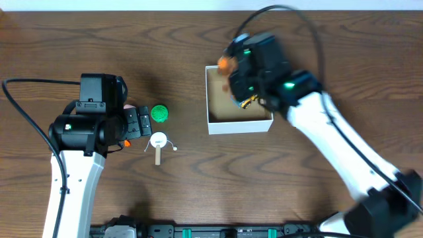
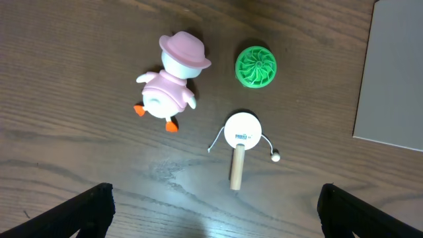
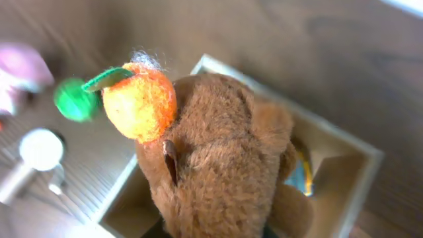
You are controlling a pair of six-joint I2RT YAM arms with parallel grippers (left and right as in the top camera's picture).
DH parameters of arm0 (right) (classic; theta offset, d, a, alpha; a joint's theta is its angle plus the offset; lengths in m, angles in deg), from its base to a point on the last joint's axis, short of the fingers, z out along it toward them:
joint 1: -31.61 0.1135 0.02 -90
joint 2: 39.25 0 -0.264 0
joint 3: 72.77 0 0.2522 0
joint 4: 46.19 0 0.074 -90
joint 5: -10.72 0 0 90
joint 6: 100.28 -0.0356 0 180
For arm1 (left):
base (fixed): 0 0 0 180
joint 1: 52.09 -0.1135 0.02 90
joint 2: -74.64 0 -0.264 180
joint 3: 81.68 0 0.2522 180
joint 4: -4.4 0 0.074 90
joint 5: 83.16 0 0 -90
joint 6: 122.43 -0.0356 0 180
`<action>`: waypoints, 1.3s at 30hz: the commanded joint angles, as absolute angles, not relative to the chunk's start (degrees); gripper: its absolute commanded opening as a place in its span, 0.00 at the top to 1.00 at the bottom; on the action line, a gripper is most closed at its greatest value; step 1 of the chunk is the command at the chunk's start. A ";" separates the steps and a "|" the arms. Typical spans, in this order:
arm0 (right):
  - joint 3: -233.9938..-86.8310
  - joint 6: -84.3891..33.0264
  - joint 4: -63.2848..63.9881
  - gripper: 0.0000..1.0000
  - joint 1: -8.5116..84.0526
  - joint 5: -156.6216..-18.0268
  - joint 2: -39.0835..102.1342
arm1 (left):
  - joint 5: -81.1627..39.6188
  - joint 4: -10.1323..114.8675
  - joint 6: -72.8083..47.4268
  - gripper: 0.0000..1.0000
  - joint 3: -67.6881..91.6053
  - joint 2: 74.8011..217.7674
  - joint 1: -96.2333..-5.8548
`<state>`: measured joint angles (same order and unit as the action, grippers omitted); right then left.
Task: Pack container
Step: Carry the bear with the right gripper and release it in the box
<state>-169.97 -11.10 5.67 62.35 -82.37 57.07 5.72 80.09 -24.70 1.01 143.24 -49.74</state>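
The container (image 1: 239, 125) is a square box with white walls and a brown inside, right of the table's middle. My right gripper (image 1: 239, 89) hangs over its far left part, shut on a brown plush toy (image 3: 218, 158) with an orange fruit (image 3: 140, 101) on its head. The plush hides the fingers in the right wrist view. The box (image 3: 350, 165) lies below the plush, with a blue and yellow item (image 3: 301, 175) inside. My left gripper (image 2: 215, 211) is open and empty above bare wood, near the toys left of the box.
A pink duck toy (image 2: 173, 82), a green ridged disc (image 2: 256, 67) and a small white drum on a wooden handle (image 2: 241, 135) lie on the table left of the box. The disc (image 1: 159, 114) and drum (image 1: 158, 142) also show overhead.
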 commanded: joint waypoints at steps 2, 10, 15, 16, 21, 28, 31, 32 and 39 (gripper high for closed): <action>-170.30 -4.33 8.32 0.99 62.79 -79.14 63.16 | 5.98 80.25 -24.20 0.02 2.28 143.45 -49.94; -170.30 4.35 20.38 0.64 61.52 -78.92 67.16 | 5.98 79.90 -24.22 0.02 2.28 143.45 -49.94; -170.30 4.61 19.79 0.01 61.15 -76.84 67.14 | 5.98 79.39 -24.22 0.02 2.28 143.45 -49.94; -170.32 4.59 19.23 0.01 61.15 -76.65 67.14 | 5.98 79.39 -24.20 0.02 2.28 143.45 -49.94; -171.37 2.67 16.14 0.01 61.15 -76.17 66.97 | 5.98 79.37 -24.20 0.02 2.28 143.45 -49.94; -179.37 0.68 16.82 0.02 61.10 -76.01 63.80 | 5.98 79.37 -24.22 0.02 2.28 143.45 -49.94; -181.91 -7.74 16.14 0.01 60.14 -70.37 60.91 | 5.98 79.37 -24.22 0.02 2.28 143.45 -49.94; -182.52 -13.77 16.08 0.01 59.27 -65.74 59.58 | 5.98 79.37 -24.22 0.02 2.28 143.45 -49.94; -182.65 -41.13 25.04 0.01 45.89 -63.21 52.67 | 5.98 79.39 -24.20 0.02 2.28 143.45 -49.94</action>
